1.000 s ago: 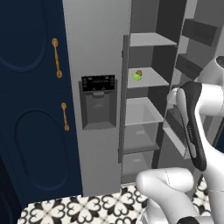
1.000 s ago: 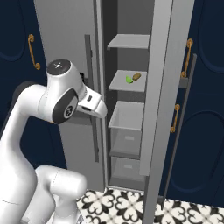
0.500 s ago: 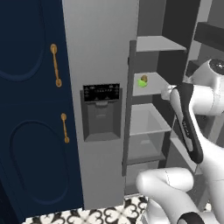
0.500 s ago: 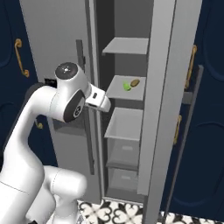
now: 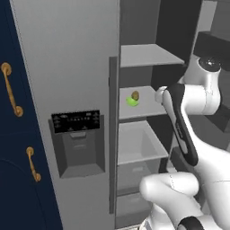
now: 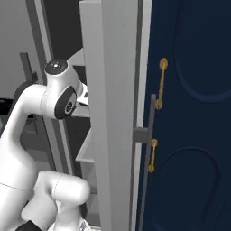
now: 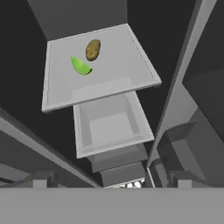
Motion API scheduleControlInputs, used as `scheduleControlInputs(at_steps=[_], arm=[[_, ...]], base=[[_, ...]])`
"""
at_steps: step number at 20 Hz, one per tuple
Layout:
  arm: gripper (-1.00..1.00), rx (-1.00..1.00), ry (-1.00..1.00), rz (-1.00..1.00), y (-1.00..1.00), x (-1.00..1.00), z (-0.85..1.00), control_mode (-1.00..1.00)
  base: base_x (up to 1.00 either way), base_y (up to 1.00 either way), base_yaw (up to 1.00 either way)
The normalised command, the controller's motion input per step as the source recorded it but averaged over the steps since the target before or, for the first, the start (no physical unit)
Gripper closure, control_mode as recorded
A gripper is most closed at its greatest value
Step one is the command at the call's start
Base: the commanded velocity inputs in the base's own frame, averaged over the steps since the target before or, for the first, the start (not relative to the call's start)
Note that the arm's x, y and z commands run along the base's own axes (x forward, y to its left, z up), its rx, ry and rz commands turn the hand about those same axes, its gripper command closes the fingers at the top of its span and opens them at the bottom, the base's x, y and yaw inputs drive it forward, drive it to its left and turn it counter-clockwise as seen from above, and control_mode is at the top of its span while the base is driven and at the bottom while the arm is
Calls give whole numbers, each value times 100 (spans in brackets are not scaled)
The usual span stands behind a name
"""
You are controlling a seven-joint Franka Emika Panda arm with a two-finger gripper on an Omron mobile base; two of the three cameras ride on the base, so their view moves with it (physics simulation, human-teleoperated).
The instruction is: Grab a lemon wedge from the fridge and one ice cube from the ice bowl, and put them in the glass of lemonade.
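The fridge (image 5: 67,67) stands with its right door open, its grey shelves showing. On the middle shelf (image 7: 109,81) lies the small yellow-green lemon wedge (image 7: 81,66) (image 5: 131,102), close beside a brown lump (image 7: 92,49). My gripper (image 7: 111,183) is open, its fingertips (image 7: 41,181) set wide apart, with nothing between them. It hangs in front of the shelf, apart from the wedge and looking down along the shelves. My arm (image 5: 182,126) reaches into the open compartment from the right. The ice bowl and the glass of lemonade are out of view.
A drawer (image 7: 111,127) sits below the wedge's shelf, with more bins under it. The open fridge door's edge (image 6: 113,113) and its long handle (image 6: 146,153) stand close on my right. Navy cabinets with gold handles (image 6: 160,83) (image 5: 10,90) flank the fridge.
Both base views have shifted and the fridge has grown larger, so the base has driven closer. The arm has reached further toward the shelves. The gripper stays open.
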Motion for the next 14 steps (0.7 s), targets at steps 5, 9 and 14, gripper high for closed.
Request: scheduleControlInputs(at_steps=[5, 9, 14], arm=[[-100, 0, 0, 0, 0, 0, 0, 100], [-100, 0, 0, 0, 0, 0, 0, 100], [-100, 0, 0, 0, 0, 0, 0, 100]], base=[[28, 24, 0], [-5, 63, 0], [37, 7, 0]])
